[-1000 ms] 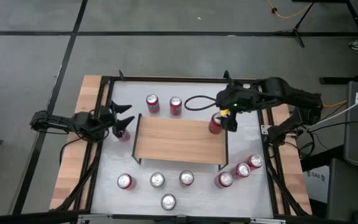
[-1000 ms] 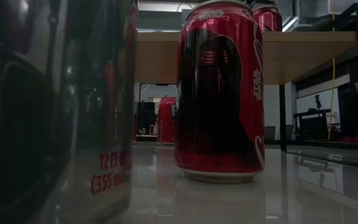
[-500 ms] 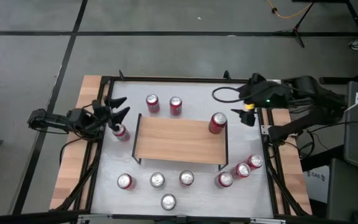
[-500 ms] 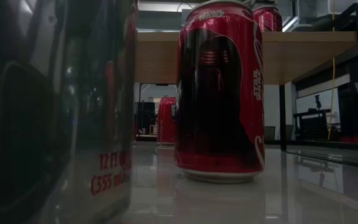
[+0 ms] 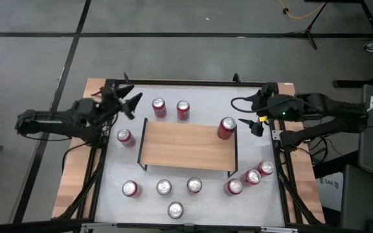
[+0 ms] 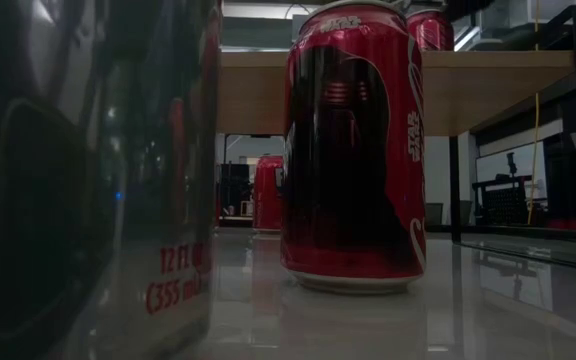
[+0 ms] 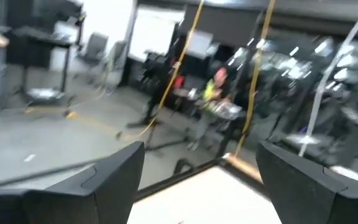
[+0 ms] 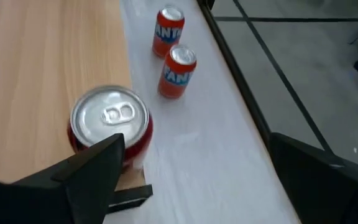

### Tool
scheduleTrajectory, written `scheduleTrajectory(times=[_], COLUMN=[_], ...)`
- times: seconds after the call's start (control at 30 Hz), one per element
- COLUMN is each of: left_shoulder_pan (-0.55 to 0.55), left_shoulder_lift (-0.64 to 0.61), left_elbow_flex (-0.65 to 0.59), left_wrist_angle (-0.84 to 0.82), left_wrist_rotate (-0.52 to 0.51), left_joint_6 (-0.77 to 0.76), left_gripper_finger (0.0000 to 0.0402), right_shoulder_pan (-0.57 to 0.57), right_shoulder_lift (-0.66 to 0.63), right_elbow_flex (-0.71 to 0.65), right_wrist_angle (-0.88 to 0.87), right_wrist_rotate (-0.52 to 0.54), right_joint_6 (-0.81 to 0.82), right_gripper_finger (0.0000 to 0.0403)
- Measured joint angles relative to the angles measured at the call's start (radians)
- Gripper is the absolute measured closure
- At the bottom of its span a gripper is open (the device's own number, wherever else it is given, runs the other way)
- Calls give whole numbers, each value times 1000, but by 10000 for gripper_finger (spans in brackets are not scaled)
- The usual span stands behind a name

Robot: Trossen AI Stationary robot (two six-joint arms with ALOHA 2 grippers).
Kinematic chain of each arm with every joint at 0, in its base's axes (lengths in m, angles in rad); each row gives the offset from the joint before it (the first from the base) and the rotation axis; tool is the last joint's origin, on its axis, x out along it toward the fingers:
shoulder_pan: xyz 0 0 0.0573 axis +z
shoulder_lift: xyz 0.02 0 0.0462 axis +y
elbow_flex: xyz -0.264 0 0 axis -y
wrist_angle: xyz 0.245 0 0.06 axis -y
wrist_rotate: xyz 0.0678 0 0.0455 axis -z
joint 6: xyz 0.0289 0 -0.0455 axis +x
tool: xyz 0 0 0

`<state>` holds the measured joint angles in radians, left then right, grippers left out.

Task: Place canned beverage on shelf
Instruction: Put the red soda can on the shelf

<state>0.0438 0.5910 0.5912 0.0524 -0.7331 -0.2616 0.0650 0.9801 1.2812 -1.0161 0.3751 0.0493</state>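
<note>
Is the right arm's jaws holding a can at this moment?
No, the right gripper is open and empty beside the shelf, where a red can stands.

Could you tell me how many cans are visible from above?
11 small drink cans: one on the low wooden shelf; two behind it; one at its left; seven in front.

A yellow cable (image 5: 294, 12) and a black stand (image 5: 316, 24) lay on the grey floor (image 5: 173, 52) beyond the table, where dark tape lines (image 5: 70, 55) crossed.
</note>
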Motion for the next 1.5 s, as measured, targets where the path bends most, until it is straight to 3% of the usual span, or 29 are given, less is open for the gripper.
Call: scheduleTrajectory(times=[0.43,0.73,1.17,1.5], left_shoulder_pan=[373,522,544,490], left_shoulder_lift=[482,699,779,846], left_elbow_flex=[464,572,572,572], left_wrist_angle=[-555,-685,-816,-820], left_wrist_rotate=[485,707,743,640], left_joint_6=[-248,-254,-295,-313], left_gripper_finger=[97,97,97,97], right_shoulder_pan=[0,0,0,0], right_shoulder_lift=[-1,-1,-1,-1], right_elbow_flex=[-61,-61,-61,-61], right_wrist_angle=[36,29,17,9], right_wrist_rotate=[9,-1,-1,-1], right_joint_6=[-6,-6,-6,-6], right_gripper_finger=[15,15,15,15])
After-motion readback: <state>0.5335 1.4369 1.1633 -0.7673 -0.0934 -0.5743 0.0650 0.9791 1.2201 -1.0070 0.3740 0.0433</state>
